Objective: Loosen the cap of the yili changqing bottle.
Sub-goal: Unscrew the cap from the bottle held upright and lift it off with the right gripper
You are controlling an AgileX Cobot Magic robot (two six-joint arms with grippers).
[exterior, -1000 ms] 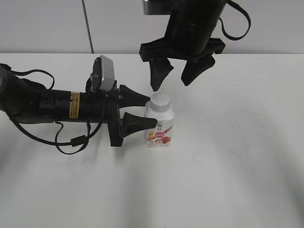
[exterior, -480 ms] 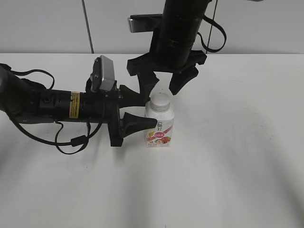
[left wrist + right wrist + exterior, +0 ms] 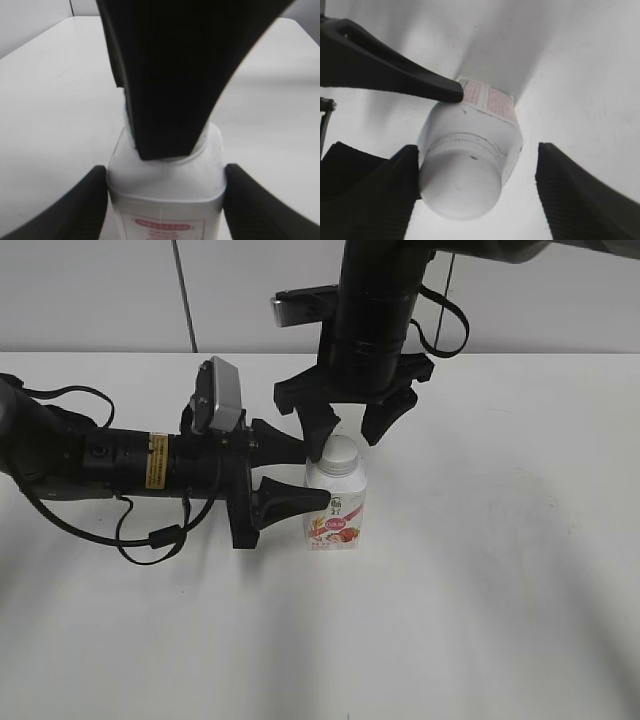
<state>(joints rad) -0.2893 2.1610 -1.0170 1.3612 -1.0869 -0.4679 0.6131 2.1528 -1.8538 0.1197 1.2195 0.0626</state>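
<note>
Nearest the exterior camera, the yili changqing bottle (image 3: 335,504) stands upright on the white table (image 3: 480,580), label facing front. The left end effector (image 3: 300,478) reaches in level from the bottle's left, one finger pressed on the bottle's front-left face, the other behind its shoulder. In the left wrist view its two fingertips (image 3: 85,207) flank the bottle's (image 3: 165,192) body, snug against both sides, so it is clamped on the bottle. Up top sits the cap (image 3: 340,451), and the right end effector (image 3: 348,430) hangs straight above it, spread wide, one tip just left of the cap, the other behind and to its right. From the right wrist view the cap (image 3: 461,187) sits between the fingers (image 3: 577,200), closer to the left one, gripping nothing. Beyond the bottle, the table's far edge meets a grey wall (image 3: 90,295).
</note>
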